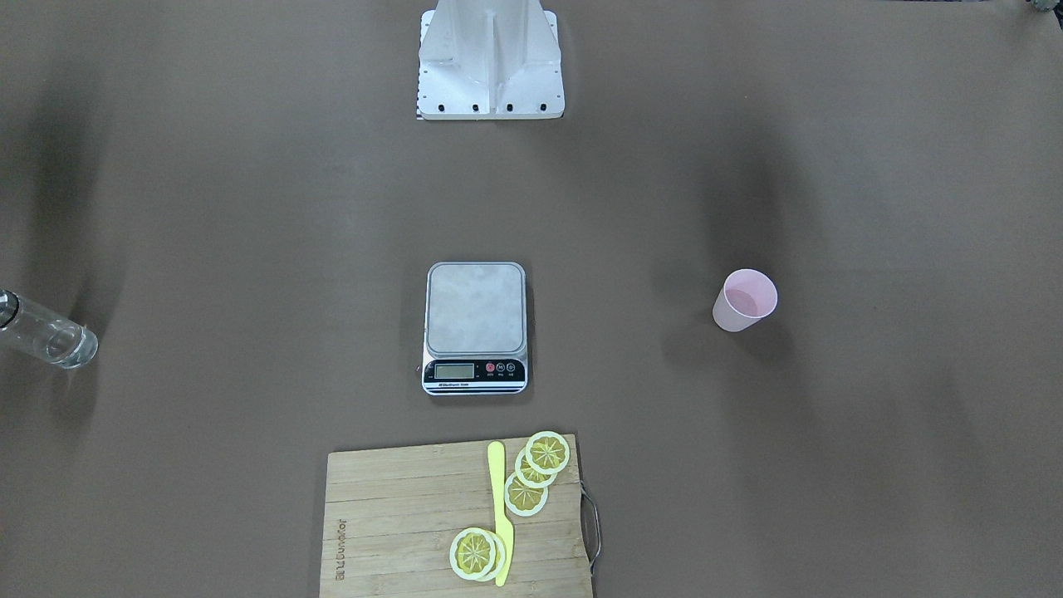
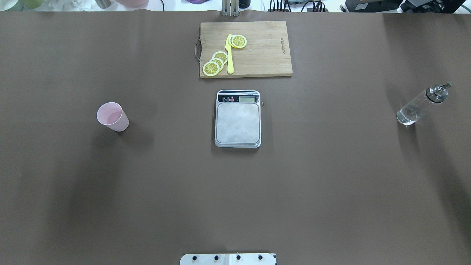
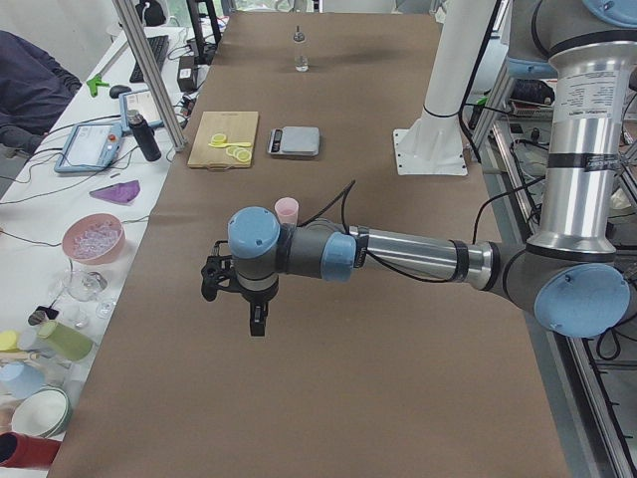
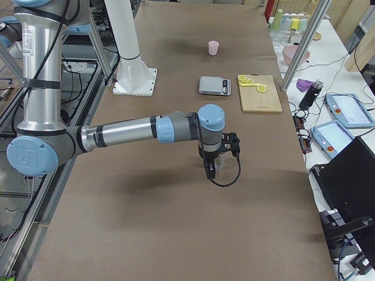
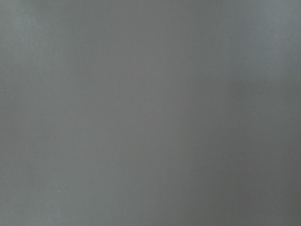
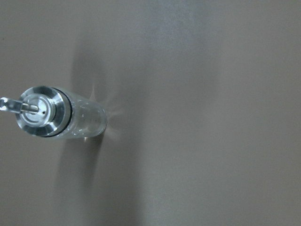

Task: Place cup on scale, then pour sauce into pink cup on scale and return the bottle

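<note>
Cup, scale, bottle: one each.

Wooden cutting board, lemon slices, yellow knife

Flat grey-brown surface, filling the frame, featureless (faint shading only)

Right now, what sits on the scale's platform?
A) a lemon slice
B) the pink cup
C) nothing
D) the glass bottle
C: the scale shows a bare grey platform, with the cup standing well off to one side of it and the bottle far off to the other.
</note>
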`<state>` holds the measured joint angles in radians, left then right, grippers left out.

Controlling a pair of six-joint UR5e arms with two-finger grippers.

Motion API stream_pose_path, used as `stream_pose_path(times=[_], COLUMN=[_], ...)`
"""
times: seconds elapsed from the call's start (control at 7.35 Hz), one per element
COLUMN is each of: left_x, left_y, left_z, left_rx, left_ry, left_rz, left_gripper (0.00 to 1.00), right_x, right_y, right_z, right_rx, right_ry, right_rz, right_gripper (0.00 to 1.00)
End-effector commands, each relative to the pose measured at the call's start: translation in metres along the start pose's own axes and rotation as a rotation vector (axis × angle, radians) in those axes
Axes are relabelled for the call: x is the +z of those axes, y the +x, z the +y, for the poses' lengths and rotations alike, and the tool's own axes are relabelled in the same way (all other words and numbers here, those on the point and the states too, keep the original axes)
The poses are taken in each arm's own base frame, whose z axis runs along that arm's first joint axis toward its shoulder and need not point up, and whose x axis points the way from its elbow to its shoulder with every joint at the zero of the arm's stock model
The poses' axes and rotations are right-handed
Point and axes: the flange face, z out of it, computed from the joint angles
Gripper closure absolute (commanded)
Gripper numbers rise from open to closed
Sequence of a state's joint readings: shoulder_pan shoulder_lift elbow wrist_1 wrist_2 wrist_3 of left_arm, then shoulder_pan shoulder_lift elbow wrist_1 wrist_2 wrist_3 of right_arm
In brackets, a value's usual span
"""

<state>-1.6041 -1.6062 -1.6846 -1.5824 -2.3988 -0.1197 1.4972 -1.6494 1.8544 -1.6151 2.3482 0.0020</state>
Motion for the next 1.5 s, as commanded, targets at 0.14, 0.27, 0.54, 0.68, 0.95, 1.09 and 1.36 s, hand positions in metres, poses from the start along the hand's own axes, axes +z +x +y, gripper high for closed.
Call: stream_pose_path(times=[0.14,0.27,0.54,0.68,0.95,1.09,1.36], left_x=[-0.032,-0.039,0.0,0.014,0.046,0.063,0.111], left_y=[0.042,0.06,0.127,0.152,0.202,0.237,0.328], left_z=[-0.035,-0.026,-0.035,-0.036,-0.026,-0.019,0.001], left_rx=[0.113,0.244,0.405,0.371,0.292,0.198,0.141], left_ry=[0.086,0.177,0.157,0.131,0.11,0.098,0.07], left_rz=[0.029,0.062,0.104,0.121,0.074,0.066,0.054], left_gripper=[0.02,0.02,0.02,0.02,0.02,0.02,0.04], right_x=[0.001,-0.001,0.004,0.004,0.003,0.003,0.004], right_y=[0.001,-0.002,-0.01,-0.011,-0.012,-0.012,-0.011], right_z=[0.001,-0.003,-0.005,-0.006,-0.006,-0.005,-0.005], right_rx=[-0.048,-0.051,-0.068,-0.068,-0.051,-0.044,-0.043], right_ry=[0.0,0.005,-0.004,-0.005,-0.002,-0.002,-0.004], right_rz=[0.001,0.001,-0.004,-0.004,-0.004,-0.004,-0.004], right_gripper=[0.0,0.0,0.0,0.0,0.0,0.0,0.0])
